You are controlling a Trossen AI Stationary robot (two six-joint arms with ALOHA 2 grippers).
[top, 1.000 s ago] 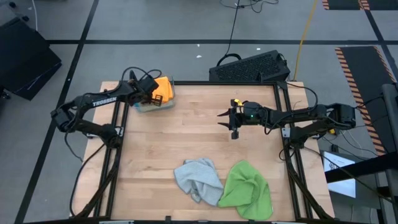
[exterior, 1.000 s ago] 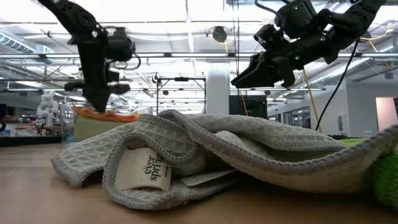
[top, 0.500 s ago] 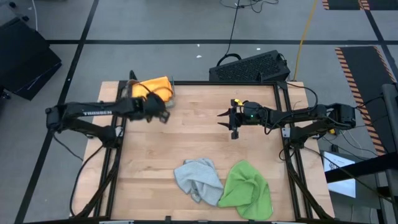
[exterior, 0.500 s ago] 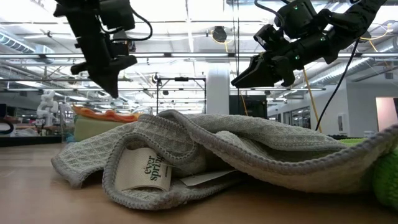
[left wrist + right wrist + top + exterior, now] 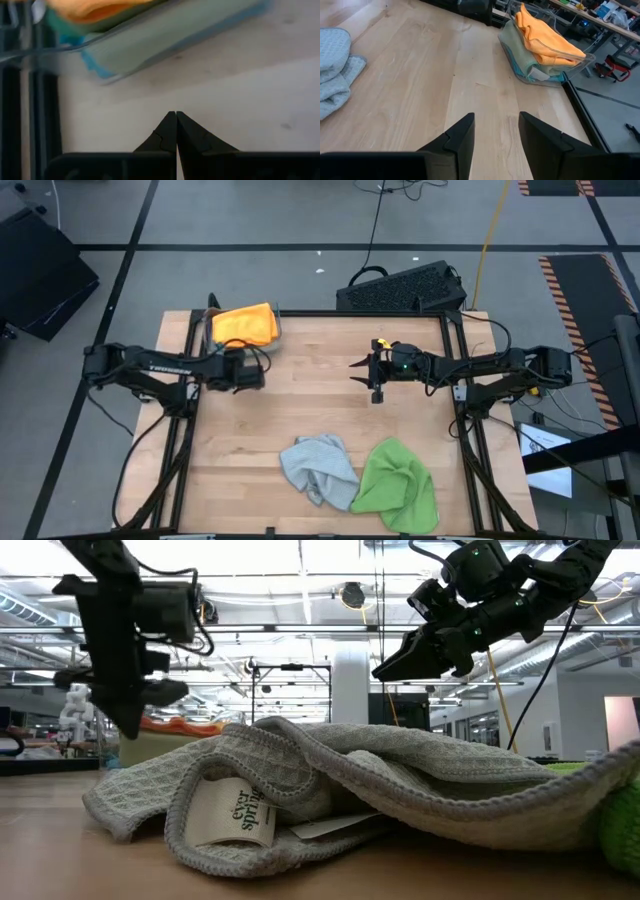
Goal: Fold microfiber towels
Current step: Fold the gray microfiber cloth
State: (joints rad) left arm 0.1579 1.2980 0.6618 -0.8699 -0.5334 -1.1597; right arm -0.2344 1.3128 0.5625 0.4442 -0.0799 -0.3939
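Pale wooden table [image 5: 300,390] under me, with a black frame along its sides and grey floor beyond. At the far left corner sits a clear bin [image 5: 580,62] with folded towels stacked in it: the orange towel [image 5: 245,323] on top, a pale green towel [image 5: 517,47] under it and a strip of blue towel [image 5: 92,65] lower down. My left gripper [image 5: 250,370] hangs just on the near side of that bin, its fingers [image 5: 167,135] pressed together tip to tip with nothing between them. My right gripper [image 5: 362,365] hovers over the middle of the table toward the right side, well apart from any cloth, its two fingers [image 5: 462,132] set partly apart and empty. Toward the near edge lie two crumpled towels, touching each other: the light grey towel [image 5: 318,465] (a white label [image 5: 238,815] shows on its hem in the low view) and the bright green towel [image 5: 398,485] to its right.
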